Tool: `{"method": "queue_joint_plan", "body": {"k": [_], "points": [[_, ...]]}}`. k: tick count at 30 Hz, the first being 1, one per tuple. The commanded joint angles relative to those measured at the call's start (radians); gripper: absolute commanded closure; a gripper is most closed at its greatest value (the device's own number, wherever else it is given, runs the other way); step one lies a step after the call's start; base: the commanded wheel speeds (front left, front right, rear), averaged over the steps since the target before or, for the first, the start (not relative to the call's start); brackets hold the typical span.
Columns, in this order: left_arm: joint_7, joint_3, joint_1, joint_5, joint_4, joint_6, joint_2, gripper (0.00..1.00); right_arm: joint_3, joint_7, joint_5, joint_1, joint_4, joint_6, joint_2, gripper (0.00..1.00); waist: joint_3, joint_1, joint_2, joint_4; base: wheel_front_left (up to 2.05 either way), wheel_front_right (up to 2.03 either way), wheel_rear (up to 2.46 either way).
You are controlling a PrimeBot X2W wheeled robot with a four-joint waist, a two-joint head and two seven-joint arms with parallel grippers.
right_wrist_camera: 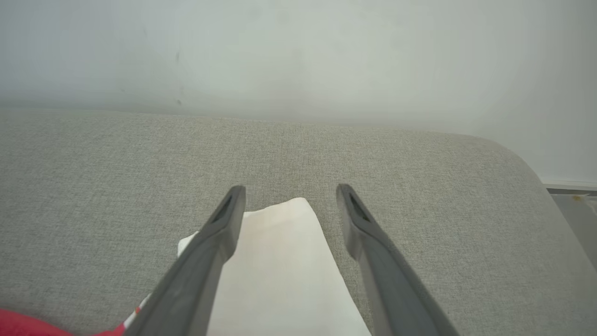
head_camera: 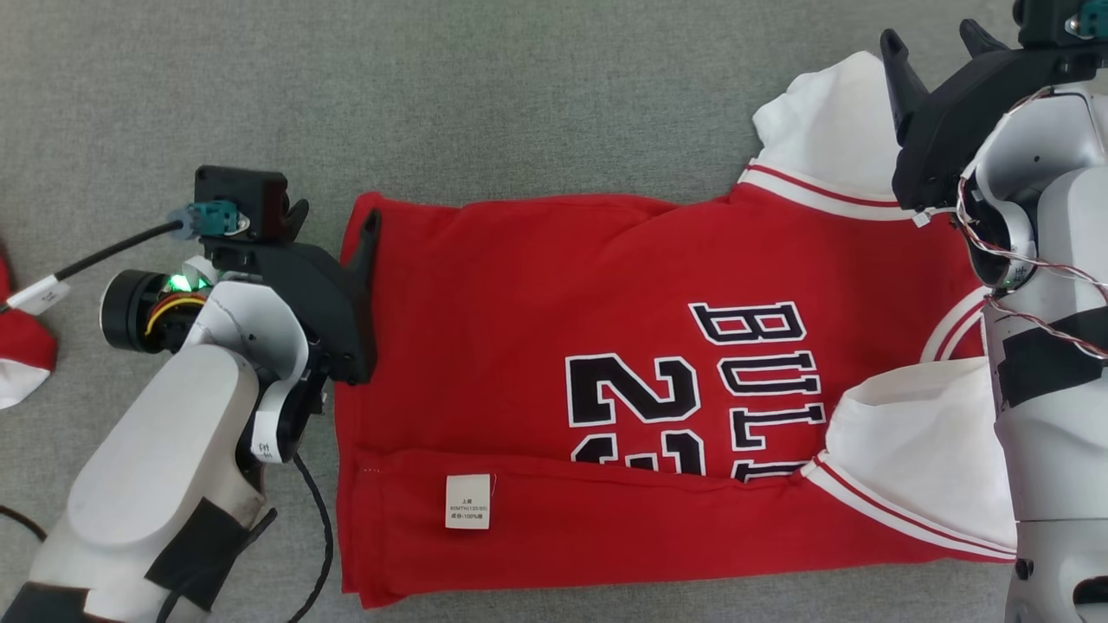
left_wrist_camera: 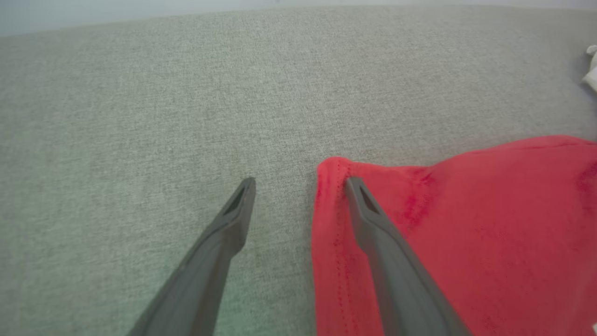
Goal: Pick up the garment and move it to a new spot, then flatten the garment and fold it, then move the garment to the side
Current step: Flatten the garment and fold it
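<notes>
Garment (head_camera: 554, 346) lies part-folded on the grey cushion (head_camera: 433, 104), clear of its far edge. Left gripper (head_camera: 336, 221) gapes astride the hem corner, right gripper (head_camera: 933, 36) gapes over the white sleeve (head_camera: 831, 112); a shallow pinch could catch one layer and spoil the fold

Head: overhead, facing down on the red shirt with white sleeves (head_camera: 537, 285).
Left wrist: low, close, shares its red corner (left_wrist_camera: 466, 233).
Right wrist: low, close, shares one white sleeve (right_wrist_camera: 280, 261).

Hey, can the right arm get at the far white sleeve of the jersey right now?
Probably yes. The right gripper is open, with the far white sleeve lying flat on the grey fabric surface right beneath it, and nothing lies between them.
</notes>
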Motion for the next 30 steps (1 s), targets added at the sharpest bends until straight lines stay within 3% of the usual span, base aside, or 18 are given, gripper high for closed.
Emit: {"method": "queue_joint_plan", "body": {"k": [1,18,20,21,22,23,30], "points": [[0.004,-0.003,-0.014,0.012,0.004,0.005,0.0,0.0,0.004,-0.01,-0.004,-0.007,0.007,-0.002,-0.002,0.0,0.008,-0.0004,-0.0002,0.007,0.0,0.0,0.0],[0.081,-0.071,-0.1,0.049,0.08,-0.016,-0.003,0.0,0.039,-0.03,0.012,-0.039,0.076,-0.002,-0.013,0.0,0.039,-0.0004,-0.0002,-0.012,0.0,0.0,0.0],[0.097,-0.08,-0.104,0.039,0.086,-0.032,-0.004,0.2,0.041,-0.024,0.007,-0.04,0.085,-0.002,-0.017,0.0,0.043,-0.0004,-0.0002,-0.013,0.0,0.0,0.0],[0.103,-0.083,-0.107,0.035,0.088,-0.041,-0.005,0.44,0.042,-0.02,0.005,-0.042,0.089,-0.002,-0.017,0.0,0.044,-0.0004,-0.0002,-0.013,0.0,0.0,0.0],[0.107,-0.086,-0.11,0.033,0.09,-0.047,-0.004,0.61,0.042,-0.017,0.002,-0.045,0.095,-0.002,-0.019,0.0,0.045,-0.0004,-0.0002,-0.013,0.0,0.0,0.0],[0.112,-0.089,-0.113,0.031,0.094,-0.054,-0.002,1.0,0.044,-0.01,0.001,-0.049,0.102,-0.002,-0.02,0.0,0.045,-0.0004,-0.0002,-0.013,0.0,0.0,0.0],[0.139,-0.08,-0.12,-0.006,0.089,-0.096,0.029,1.0,0.046,0.022,-0.008,-0.092,0.157,-0.002,-0.027,0.0,0.057,-0.0004,-0.0002,-0.003,0.0,0.0,0.0]]}}
